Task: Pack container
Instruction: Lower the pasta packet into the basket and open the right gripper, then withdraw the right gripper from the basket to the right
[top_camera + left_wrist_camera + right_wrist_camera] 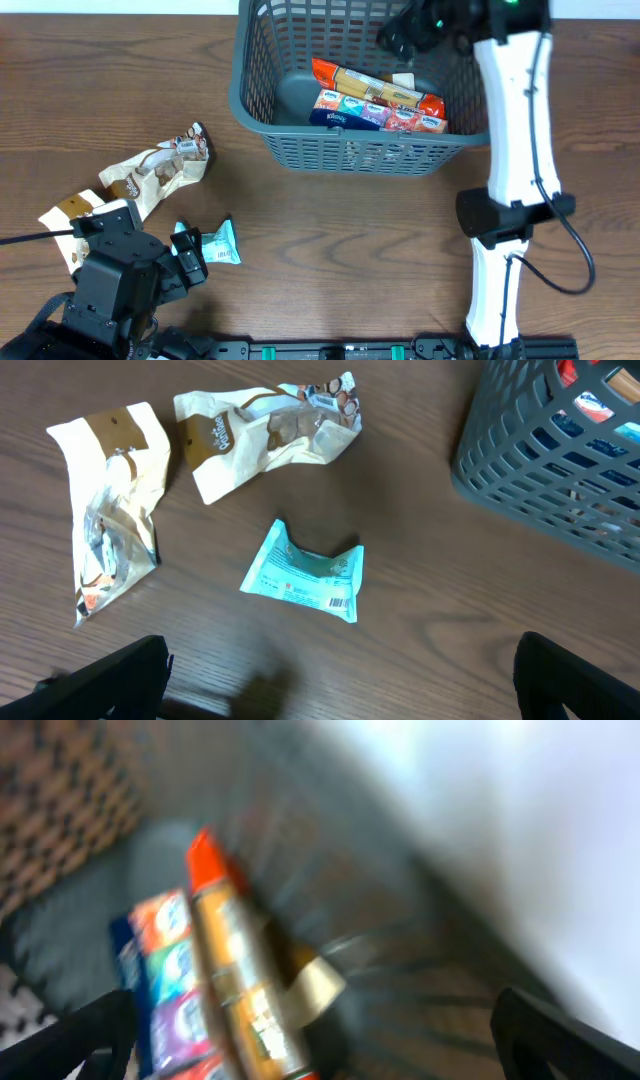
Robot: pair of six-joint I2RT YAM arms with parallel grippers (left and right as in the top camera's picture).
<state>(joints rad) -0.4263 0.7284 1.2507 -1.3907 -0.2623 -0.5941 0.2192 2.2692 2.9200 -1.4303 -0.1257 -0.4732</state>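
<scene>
The container (350, 152), a dark grey-blue lattice basket, stands at the top centre and shows at the upper right of the left wrist view (540, 460). In it lie a long orange and gold pack (378, 88) and a multi-colour pack (378, 115); both appear blurred in the right wrist view (235, 970) (165, 975). My right gripper (420, 25) hangs open over the basket's back right (315, 1040), holding nothing. My left gripper (188, 255) is open high over the table (340, 685), just short of a small teal packet (305, 568) (222, 245).
Two crumpled cream and brown snack bags lie on the wooden table left of the basket: one (160, 170) (265, 435) further back, one (70, 215) (115, 500) beside my left arm. My white right arm (515, 150) runs along the basket's right side.
</scene>
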